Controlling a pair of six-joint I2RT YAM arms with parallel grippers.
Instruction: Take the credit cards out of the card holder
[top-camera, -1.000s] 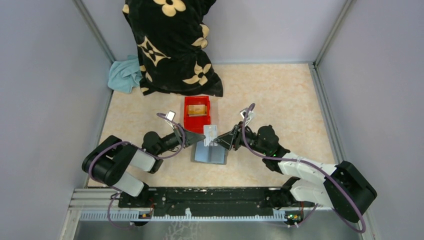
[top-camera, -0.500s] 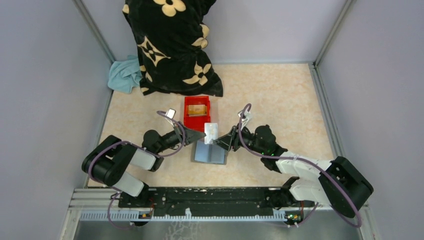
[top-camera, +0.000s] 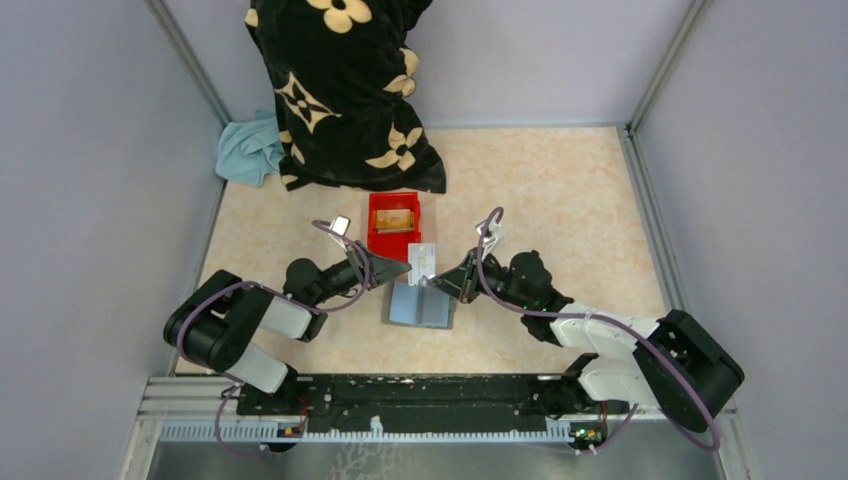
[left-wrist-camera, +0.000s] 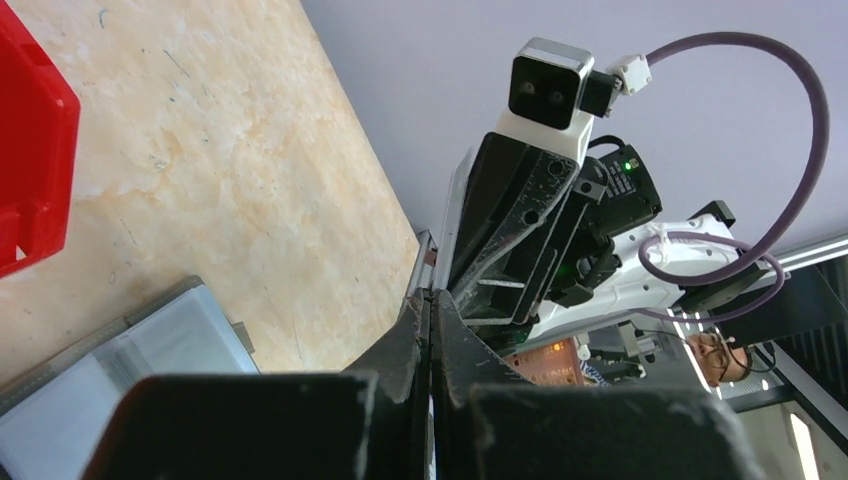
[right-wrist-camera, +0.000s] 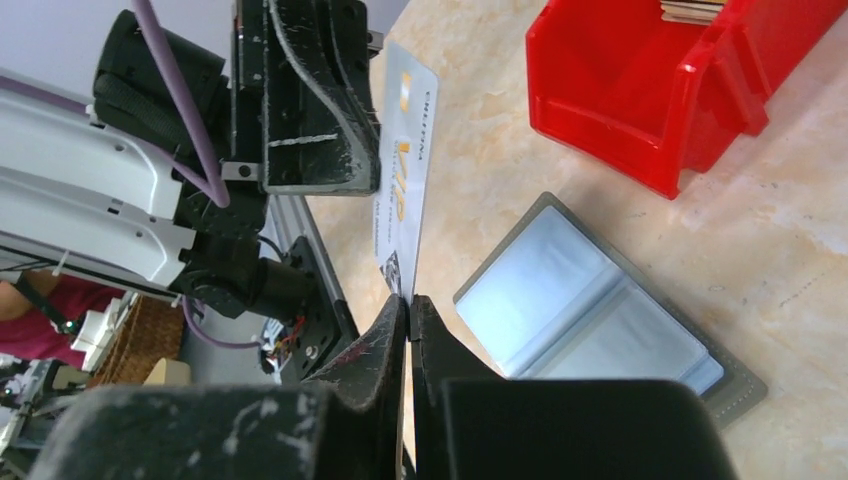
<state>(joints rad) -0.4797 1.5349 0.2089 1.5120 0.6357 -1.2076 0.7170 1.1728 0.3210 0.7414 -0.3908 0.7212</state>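
**A:** 2 arms meet over the table (top-camera: 560, 200). Where do the task's things lie?

**B:** The card holder (top-camera: 421, 306) lies open and flat on the table, blue-grey pockets up, just in front of the red bin (top-camera: 392, 240). 1 credit card (right-wrist-camera: 405, 185) is out of it. It lies flat in the air over the holder's far end, between the 2 grippers. Something tan and flat lies in the bin, too small to name.

**A:** How will that card handle?

**B:** My guess is light, thin and stiff with a little spring, and slick on both faces. Pinched only at a corner, it could swivel or slip. I would take it along a bare edge, with the pads well onto the flat faces and away from the other gripper's hold.

**A:** And the fingers?

**B:** The left gripper (left-wrist-camera: 432, 335) is pressed together with no gap showing, and 1 side of the card appears to sit between its tips. The right gripper (right-wrist-camera: 410, 305) has its fingers (right-wrist-camera: 382, 345) clamped on the card's opposite end. As far as I can see, both grippers hold the same card.
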